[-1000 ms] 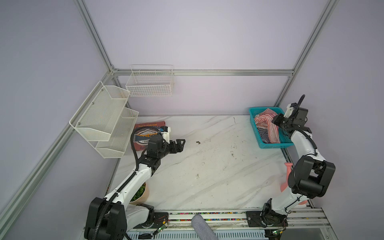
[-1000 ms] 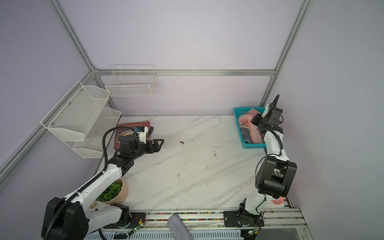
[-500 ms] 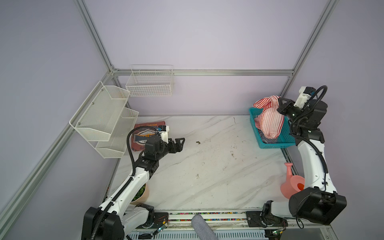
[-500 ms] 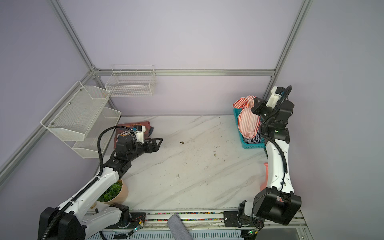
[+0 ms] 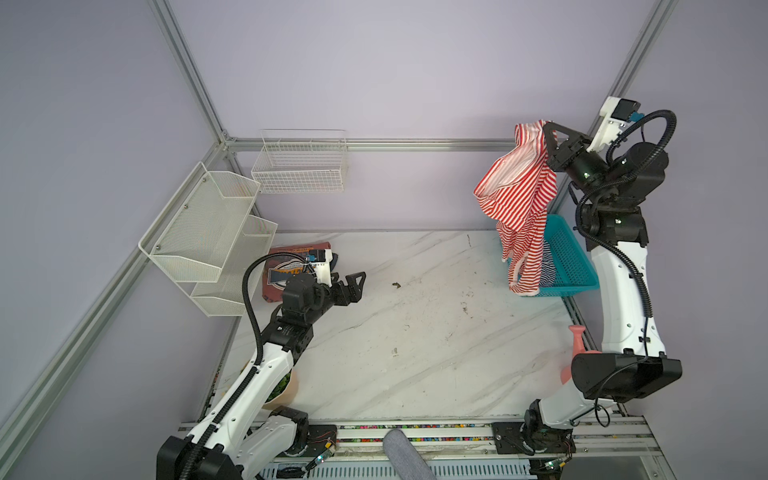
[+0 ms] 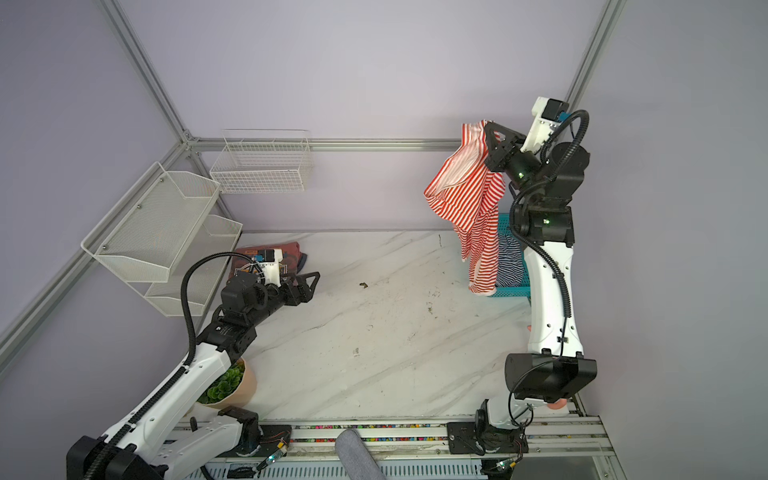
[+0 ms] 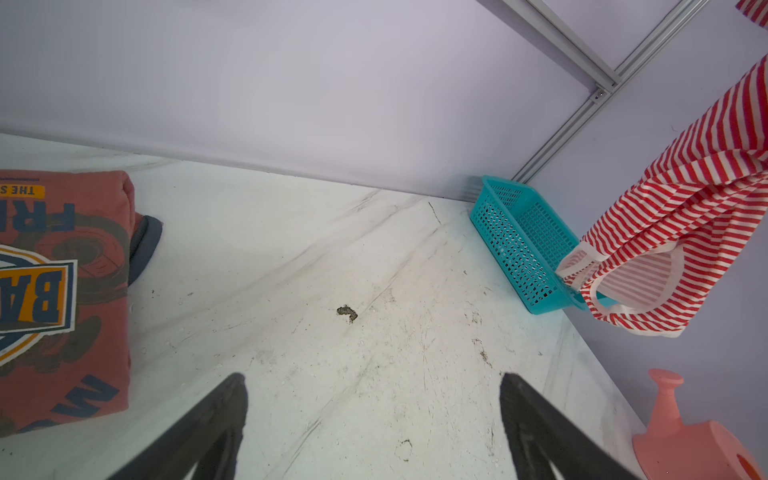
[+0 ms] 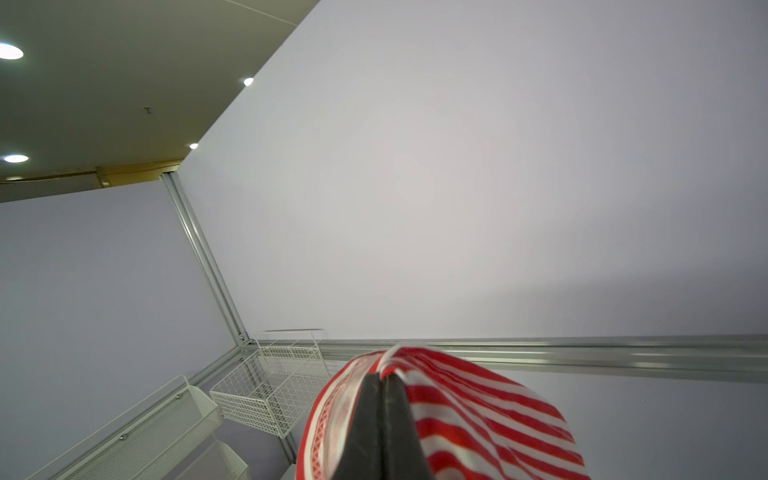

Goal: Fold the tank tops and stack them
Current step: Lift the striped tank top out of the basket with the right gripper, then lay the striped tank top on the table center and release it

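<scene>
In both top views the right gripper [image 5: 545, 128] sits at upper right, jaws pressed together on an upper edge of the red-striped tank top [image 5: 519, 195]. It holds the cloth high, probably so the top clears the teal basket [image 5: 577, 266] at right-centre and drops open before going to the table [image 5: 415, 332]. The navy-striped tank top [image 5: 547, 270] lies crumpled inside that basket. At centre left the left gripper [image 5: 354, 284] hovers well above the marble, jaws spread wide and empty, facing the hanging top, seemingly ready to take a second corner. The rust-red garment [image 5: 286, 257] lies behind it, out of the way
</scene>
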`<state>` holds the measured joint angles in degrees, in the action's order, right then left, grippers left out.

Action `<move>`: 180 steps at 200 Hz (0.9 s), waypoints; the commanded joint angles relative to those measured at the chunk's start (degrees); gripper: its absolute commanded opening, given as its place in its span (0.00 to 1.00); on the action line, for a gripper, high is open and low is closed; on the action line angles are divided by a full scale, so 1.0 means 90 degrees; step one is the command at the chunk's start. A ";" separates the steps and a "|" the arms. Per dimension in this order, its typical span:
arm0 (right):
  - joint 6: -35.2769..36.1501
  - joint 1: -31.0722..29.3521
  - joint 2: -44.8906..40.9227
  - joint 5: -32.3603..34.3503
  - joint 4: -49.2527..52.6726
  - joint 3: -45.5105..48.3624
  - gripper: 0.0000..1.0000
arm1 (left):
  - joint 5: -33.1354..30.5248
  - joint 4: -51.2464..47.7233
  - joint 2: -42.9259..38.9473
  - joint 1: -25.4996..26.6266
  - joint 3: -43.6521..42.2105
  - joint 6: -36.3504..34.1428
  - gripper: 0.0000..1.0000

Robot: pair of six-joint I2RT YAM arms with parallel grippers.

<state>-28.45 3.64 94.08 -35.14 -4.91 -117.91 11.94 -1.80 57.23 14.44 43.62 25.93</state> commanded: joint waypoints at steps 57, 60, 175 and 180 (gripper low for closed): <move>0.0377 -0.1744 -0.0116 -0.0453 0.0010 0.1261 0.00 | -0.0230 -0.0116 -0.0417 0.0046 0.0170 -0.0117 0.94; 0.0377 -0.1791 -0.0160 -0.0449 -0.0038 0.1434 0.00 | -0.0251 -0.0121 -0.0426 0.0041 0.0168 -0.0126 0.94; 0.1644 -0.4162 0.0703 0.0704 0.2094 0.4195 0.00 | -0.1011 -0.0991 -0.0630 0.0046 0.0376 -0.0511 0.94; 0.1696 -0.4280 0.0832 0.0736 0.2210 0.4219 0.00 | -0.1098 -0.1070 -0.0644 0.0046 0.0394 -0.0539 0.94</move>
<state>-16.75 -31.38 97.03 -31.83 8.43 -81.69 6.00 -8.38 52.69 14.46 43.62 23.81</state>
